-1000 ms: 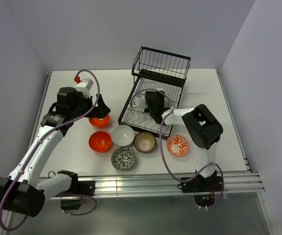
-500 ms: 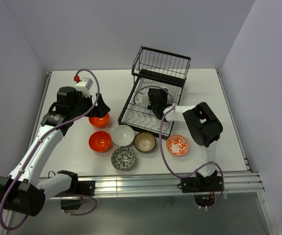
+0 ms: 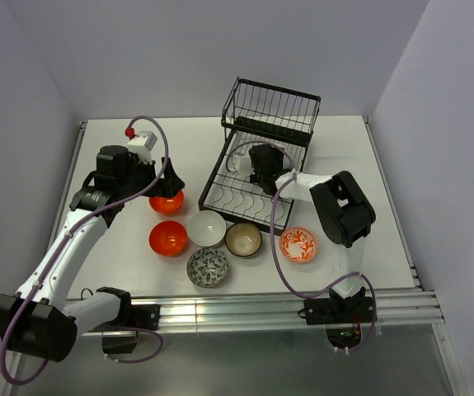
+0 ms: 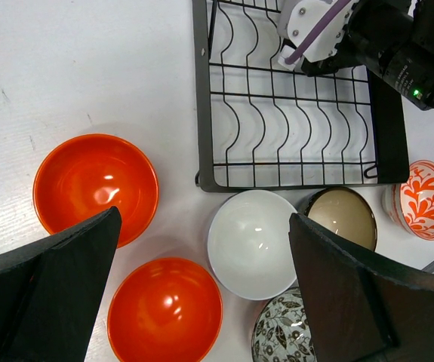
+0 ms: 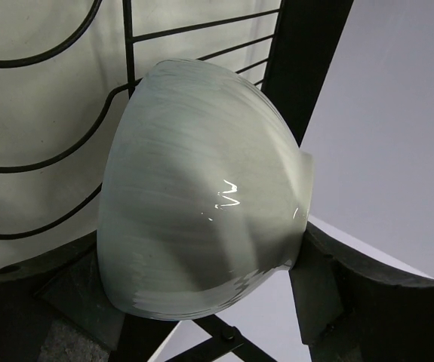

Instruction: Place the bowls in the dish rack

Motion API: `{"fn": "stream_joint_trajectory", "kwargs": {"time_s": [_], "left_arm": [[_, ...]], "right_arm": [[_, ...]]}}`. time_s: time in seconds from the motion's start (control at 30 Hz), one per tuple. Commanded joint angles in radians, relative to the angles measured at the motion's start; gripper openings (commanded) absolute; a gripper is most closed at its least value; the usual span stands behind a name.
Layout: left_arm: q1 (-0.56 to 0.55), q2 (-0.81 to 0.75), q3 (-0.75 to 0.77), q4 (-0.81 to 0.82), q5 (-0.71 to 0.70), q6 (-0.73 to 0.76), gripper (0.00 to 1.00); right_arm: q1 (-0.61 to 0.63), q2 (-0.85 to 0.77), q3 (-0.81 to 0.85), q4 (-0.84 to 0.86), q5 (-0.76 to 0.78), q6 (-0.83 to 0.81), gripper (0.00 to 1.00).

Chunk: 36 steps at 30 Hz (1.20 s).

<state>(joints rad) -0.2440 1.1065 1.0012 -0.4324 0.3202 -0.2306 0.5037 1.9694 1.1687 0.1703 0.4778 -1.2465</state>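
My left gripper (image 3: 169, 185) is open and empty, hovering over an orange-red bowl (image 3: 167, 204), which also shows in the left wrist view (image 4: 96, 185). On the table lie a second orange-red bowl (image 4: 164, 309), a white bowl (image 4: 253, 243), a brown dark-rimmed bowl (image 4: 343, 217), a grey-patterned bowl (image 4: 281, 335) and an orange-and-white bowl (image 4: 426, 197). My right gripper (image 3: 260, 169) is over the flat tray of the black dish rack (image 3: 245, 202). It is shut on another white bowl (image 5: 201, 188), held on its side against the rack wires.
The rack's raised basket (image 3: 271, 111) stands at the far end. The loose bowls cluster in front of the rack, near the middle of the table (image 3: 368, 190). Grey walls close in the table on the left, the back and the right.
My right gripper has moved away from the near edge along the rack tray with the white bowl in it. The left arm has not moved.
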Motion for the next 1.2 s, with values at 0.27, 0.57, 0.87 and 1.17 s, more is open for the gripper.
{"fn": "stream_joint_trajectory", "kwargs": {"time_s": [0.27,0.57,0.87,1.17], "left_arm": [[0.008,-0.008,0.02,0.009,0.003,0.019,0.99],[0.011,0.003,0.022,0.018,0.016,0.014,1.0],[0.014,0.001,0.017,0.012,0.019,0.013,1.0],[0.014,0.003,0.016,0.015,0.029,0.008,0.99]], "right_arm": [[-0.007,-0.029,0.059,-0.184,-0.039,0.027,0.87],[-0.022,0.0,0.094,-0.236,-0.045,0.042,0.89],[-0.013,-0.05,0.04,-0.246,-0.042,0.053,0.91],[0.029,-0.106,-0.006,-0.278,-0.056,0.091,1.0]]}}
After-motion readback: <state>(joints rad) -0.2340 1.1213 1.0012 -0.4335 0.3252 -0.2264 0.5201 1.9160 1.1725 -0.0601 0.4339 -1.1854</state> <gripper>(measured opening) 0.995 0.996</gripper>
